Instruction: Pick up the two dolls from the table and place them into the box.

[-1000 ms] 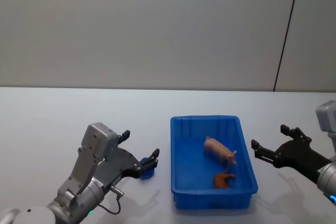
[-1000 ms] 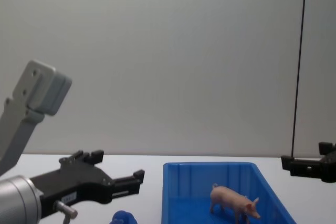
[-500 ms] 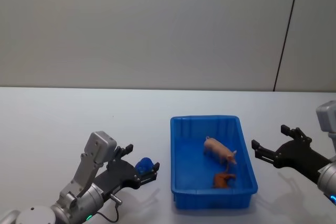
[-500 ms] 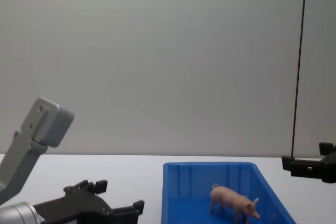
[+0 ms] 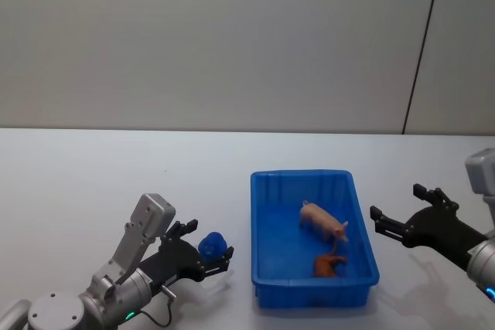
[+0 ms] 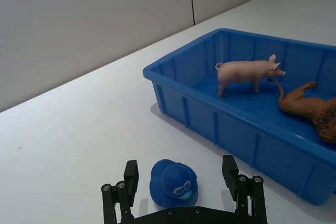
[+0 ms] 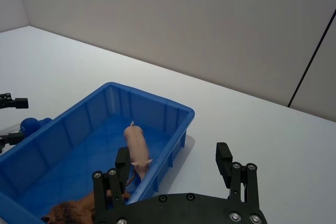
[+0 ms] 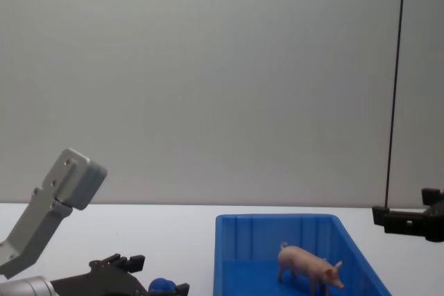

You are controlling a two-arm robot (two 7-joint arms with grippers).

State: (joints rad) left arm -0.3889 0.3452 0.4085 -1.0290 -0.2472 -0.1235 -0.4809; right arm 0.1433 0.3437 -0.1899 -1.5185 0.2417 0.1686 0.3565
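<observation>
My left gripper sits low over the table with its fingers spread wide, and the dark-blue doll stands between them, touching neither that I can see. From my left wrist view the doll's base is cut off by my own gripper body, so I cannot tell how it rests. In the chest view only its rounded top shows. The box lies just beyond my fingertips. Inside it the pink pig stands upright beside a brown animal figure, whose shape is hard to make out. My right gripper hangs open, close beside the box's right side.
</observation>
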